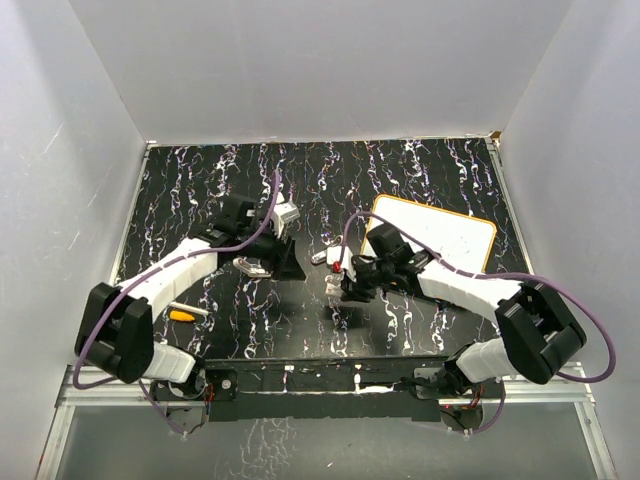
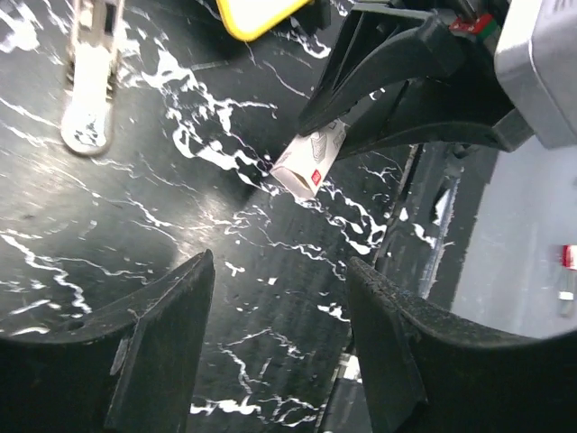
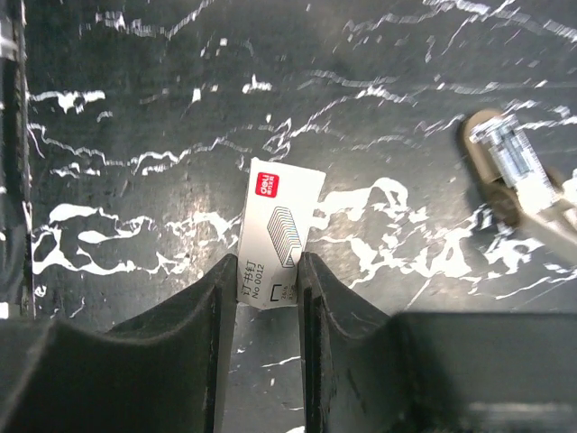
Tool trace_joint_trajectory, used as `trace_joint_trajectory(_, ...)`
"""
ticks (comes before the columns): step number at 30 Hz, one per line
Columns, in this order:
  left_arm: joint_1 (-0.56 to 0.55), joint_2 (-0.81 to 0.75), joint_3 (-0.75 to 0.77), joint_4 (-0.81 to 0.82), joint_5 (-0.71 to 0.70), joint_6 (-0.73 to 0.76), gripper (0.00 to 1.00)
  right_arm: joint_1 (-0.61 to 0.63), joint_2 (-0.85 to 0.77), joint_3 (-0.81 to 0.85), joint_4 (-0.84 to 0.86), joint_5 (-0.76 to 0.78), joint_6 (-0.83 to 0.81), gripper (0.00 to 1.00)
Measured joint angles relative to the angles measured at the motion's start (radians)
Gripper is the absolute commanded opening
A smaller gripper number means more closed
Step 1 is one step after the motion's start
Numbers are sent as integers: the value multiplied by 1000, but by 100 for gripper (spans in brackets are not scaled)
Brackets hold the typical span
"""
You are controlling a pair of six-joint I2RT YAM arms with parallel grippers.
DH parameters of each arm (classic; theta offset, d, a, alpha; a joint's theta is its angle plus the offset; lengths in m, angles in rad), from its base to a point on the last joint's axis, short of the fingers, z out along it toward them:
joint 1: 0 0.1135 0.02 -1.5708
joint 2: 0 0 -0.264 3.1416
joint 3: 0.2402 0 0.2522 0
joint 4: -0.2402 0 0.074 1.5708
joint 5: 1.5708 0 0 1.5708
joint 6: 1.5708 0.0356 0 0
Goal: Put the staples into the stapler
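You are looking down on a black table [image 1: 200, 180] veined with white, walled in by plain white panels. At the far left, near your left arm's elbow, an orange cap [image 1: 181, 315] lies touching the end of a thin white pen [image 1: 194, 309]. Moving right, your left arm reaches in over the table. The stapler [image 1: 254, 267], a small silvery one, lies flat on the table just beside the arm's tip. From the left wrist camera, your left gripper [image 2: 281, 271] has its fingers [image 2: 162, 334] spread apart with only bare table between them; it grips nothing, and the stapler sits off to its upper left. Right of centre is the staples box [image 3: 278, 221], a small white carton with a red logo and a drawing of staples. Your right gripper [image 3: 269, 262] is clamped on the box's near end, one finger [image 3: 216, 307] on each long side. The rest of the box sticks out ahead of the fingertips over the table. Whether the box touches the table, you cannot tell. In the right wrist view the stapler lies well to the right of the box. At the far right, a white board [image 1: 440, 232] with a yellow rim lies flat behind your right arm.
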Motion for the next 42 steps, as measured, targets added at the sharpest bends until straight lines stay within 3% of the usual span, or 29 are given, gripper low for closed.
trace_joint_trajectory(7, -32, 132, -100, 121, -2, -245, 50, 7, 9, -124, 130, 32, -7, 32)
trace_joint_trajectory(15, -77, 226, -106, 186, -36, -396, 41, 61, 52, -132, 221, 95, -8, 39)
trace_joint_trajectory(24, -81, 241, -95, 206, -107, -446, 47, 100, 156, -70, 214, 158, -11, 52)
trace_joint_trajectory(31, -81, 241, -100, 239, -109, -446, 49, 101, 142, -61, 187, 187, -19, 60)
trace_joint_trajectory(42, -81, 304, -145, 399, 33, -565, 48, 98, 23, -71, 109, 188, -29, 62)
